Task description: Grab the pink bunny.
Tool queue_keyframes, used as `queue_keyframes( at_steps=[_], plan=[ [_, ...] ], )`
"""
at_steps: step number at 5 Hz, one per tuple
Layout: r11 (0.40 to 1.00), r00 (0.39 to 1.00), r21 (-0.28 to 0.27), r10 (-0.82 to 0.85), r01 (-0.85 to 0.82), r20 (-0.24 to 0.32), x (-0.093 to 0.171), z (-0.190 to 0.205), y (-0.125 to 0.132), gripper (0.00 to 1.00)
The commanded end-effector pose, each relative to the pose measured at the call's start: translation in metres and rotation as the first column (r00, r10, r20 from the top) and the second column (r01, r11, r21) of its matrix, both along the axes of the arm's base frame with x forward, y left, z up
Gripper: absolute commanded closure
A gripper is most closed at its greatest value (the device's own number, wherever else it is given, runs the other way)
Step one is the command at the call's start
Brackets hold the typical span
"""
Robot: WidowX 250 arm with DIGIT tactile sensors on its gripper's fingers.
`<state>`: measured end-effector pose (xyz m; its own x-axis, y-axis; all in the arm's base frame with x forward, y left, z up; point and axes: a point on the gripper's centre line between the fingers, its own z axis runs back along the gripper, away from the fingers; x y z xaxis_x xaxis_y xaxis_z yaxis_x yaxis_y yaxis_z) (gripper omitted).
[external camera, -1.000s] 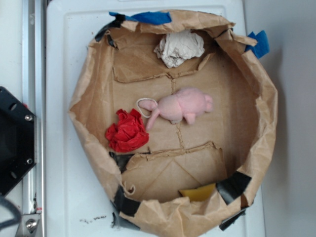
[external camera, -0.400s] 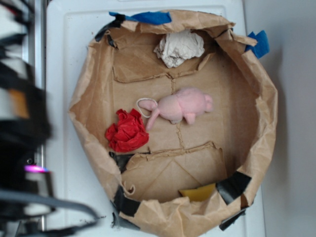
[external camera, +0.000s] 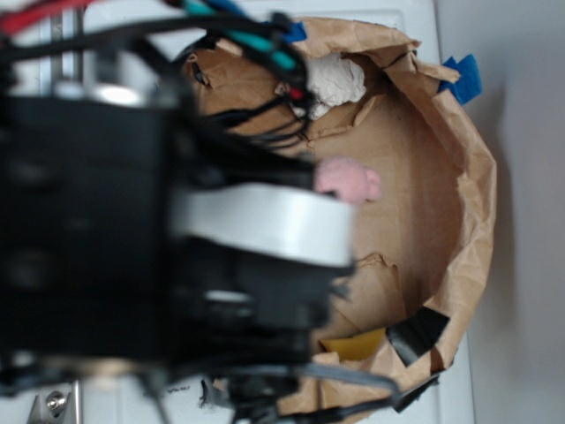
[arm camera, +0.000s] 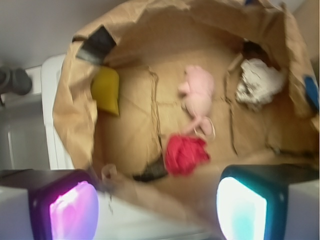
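Bunny [external camera: 348,179]: exterior view, only the rear end visible, lying on the floor of the paper tub [external camera: 472,185], roughly mid-floor. Remainder hidden behind the arm [external camera: 132,230], which fills the left and centre of the view, blurred. Paper wad [external camera: 335,79] partly visible near the tub's far wall, apart from bunny. Black tape [external camera: 417,331] on the near-right rim, blue tape [external camera: 463,78] on the outer right side. Yellow item [external camera: 355,344] at the tub's lower wall. Gripper not discernible in this view.

Wrist view: bunny [arm camera: 199,91] fully visible, lying mid-floor, ears trailing toward the red cloth [arm camera: 186,154], ear tips just beside it. Paper wad [arm camera: 257,82] off to the right, apart from bunny. Yellow item [arm camera: 106,90] against the left wall, well apart. Tub [arm camera: 75,120] wall crumpled. Fingers [arm camera: 72,209] spread wide at the lower corners, one pad glowing magenta, the other cyan; gripper [arm camera: 157,207] empty, above the near rim, clear of bunny.
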<state>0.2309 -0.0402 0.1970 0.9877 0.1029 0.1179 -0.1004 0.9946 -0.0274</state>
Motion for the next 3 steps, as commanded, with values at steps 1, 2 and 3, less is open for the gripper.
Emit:
queue_keyframes(
  at_steps=[1, 2, 3],
  plan=[
    [1.0, 0.998, -0.009, 0.019, -0.018, 0.056, 0.007, 0.015, 0.004, 0.0],
    [1.0, 0.998, -0.009, 0.019, -0.018, 0.056, 0.007, 0.015, 0.004, 0.0],
    [0.999, 0.998, 0.034, 0.03, -0.032, 0.057, 0.057, -0.021, 0.035, 0.0]
  ],
)
